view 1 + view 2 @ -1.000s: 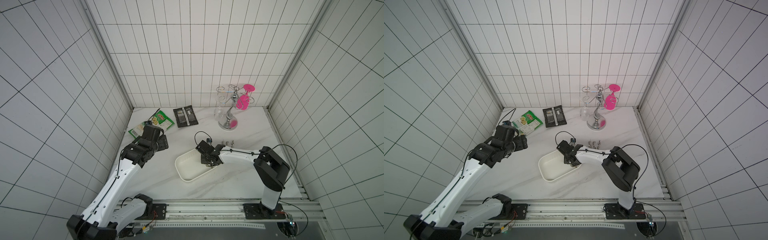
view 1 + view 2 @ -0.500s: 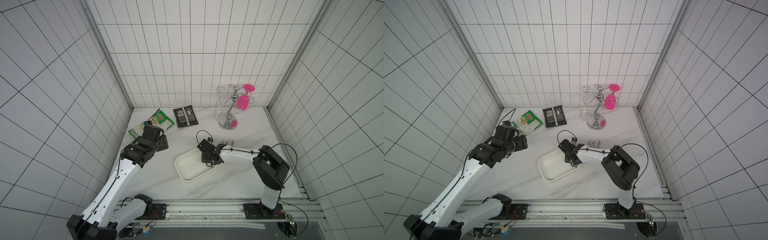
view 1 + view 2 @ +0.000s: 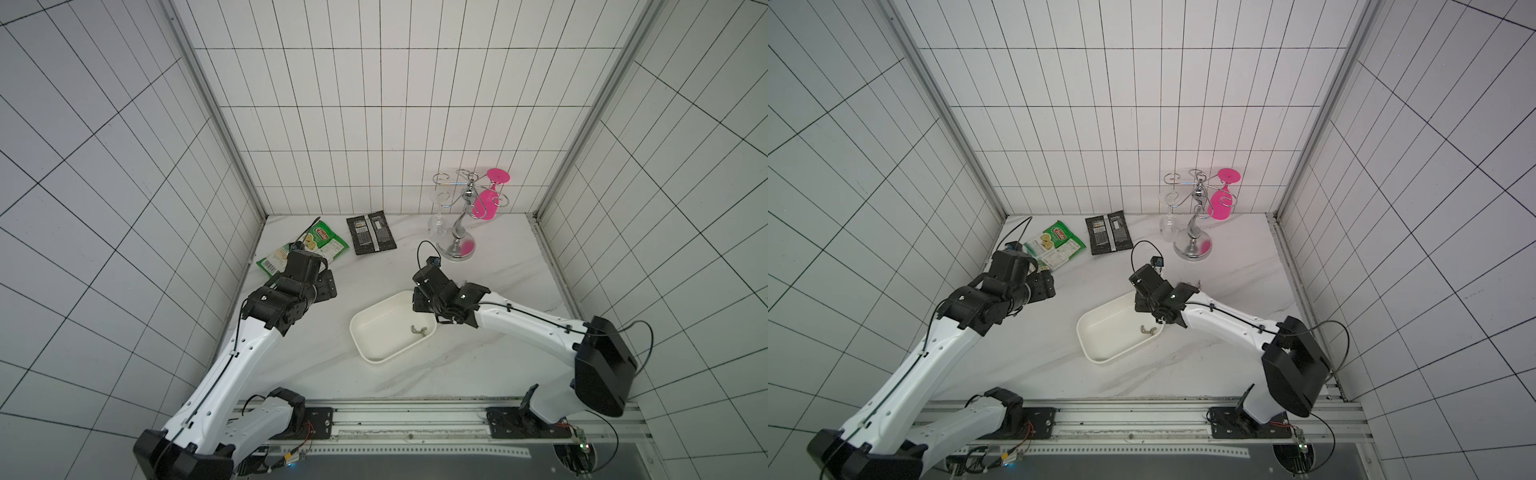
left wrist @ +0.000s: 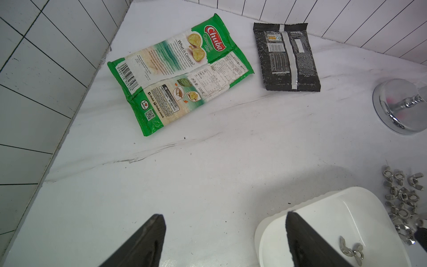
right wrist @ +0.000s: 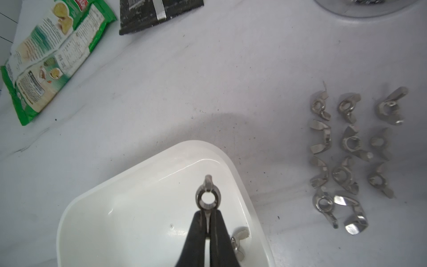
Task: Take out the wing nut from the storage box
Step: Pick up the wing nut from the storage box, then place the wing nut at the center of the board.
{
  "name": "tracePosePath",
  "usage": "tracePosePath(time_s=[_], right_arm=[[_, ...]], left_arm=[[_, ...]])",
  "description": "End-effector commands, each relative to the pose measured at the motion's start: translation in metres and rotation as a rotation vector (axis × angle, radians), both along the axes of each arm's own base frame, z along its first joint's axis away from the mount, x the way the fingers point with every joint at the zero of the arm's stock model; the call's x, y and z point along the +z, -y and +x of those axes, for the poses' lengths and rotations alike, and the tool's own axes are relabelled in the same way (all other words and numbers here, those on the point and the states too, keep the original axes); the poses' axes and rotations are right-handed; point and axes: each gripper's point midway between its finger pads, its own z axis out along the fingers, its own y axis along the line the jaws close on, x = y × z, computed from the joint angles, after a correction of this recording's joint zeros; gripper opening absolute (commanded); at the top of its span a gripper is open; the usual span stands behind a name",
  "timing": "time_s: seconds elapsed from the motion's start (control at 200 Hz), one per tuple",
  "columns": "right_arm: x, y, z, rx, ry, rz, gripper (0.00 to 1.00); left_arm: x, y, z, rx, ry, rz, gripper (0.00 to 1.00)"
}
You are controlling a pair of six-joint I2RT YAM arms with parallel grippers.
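place: robot lab cell | evidence: white tiled walls (image 3: 374, 124), marble-look tabletop (image 3: 311, 365), arm mounting rail (image 3: 415, 419)

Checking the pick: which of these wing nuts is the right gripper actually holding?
The wing nut pinched by one wing in the right gripper, over the storage box; the others lie loose.

Right pincer (image 5: 208, 213) pinches wing nut (image 5: 208, 188), seemingly above storage box (image 5: 138, 208).

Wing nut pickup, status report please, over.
Right gripper shut on wing nut, over the storage box. Left gripper open, clear of box. Two more nuts lie in box; nut pile beside it, nothing blocking.
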Motion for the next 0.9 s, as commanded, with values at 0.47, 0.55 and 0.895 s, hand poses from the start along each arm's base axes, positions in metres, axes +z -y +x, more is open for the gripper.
tracePosePath(time_s=[0.47,0.55,0.895], right_arm=[[-0.097,0.162,-0.009,-0.286,-0.200,-0.175,0.00],[-0.103,0.163,-0.008,-0.290,-0.207,-0.175,0.00],[-0.118,0.156,0.003,-0.258,-0.242,-0.186,0.00]], left_arm=[[0.007,0.004,0.008,-0.006,0.023,-0.016,0.85],[0.007,0.005,0.009,-0.008,0.020,-0.021,0.85],[0.009,0.005,0.008,-0.002,0.021,-0.020,0.85]])
